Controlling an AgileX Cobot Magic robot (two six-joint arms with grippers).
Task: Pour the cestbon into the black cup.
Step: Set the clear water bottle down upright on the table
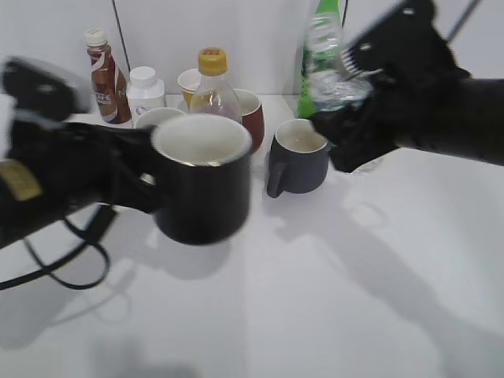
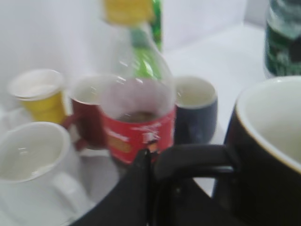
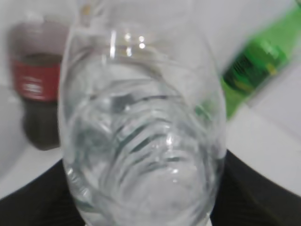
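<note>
Left gripper (image 1: 138, 177) clamps the black tapered mug's (image 1: 203, 185) handle, right gripper (image 1: 346, 118) grips the clear ribbed bottle (image 1: 331, 75) toward the table's far edge: pouring done, set both down on the table.

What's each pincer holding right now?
Left pincer: closed on the black cup by its handle.
Right pincer: closed on the cestbon, lifted off the table.

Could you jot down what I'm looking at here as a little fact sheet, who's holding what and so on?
left gripper: holds the black cup by its handle, lifted
right gripper: grips the cestbon, raised, right of the cup
pouring: done, bottle is apart from the cup
behind: cola bottle, grey-blue mug, red mug
table: white
</note>
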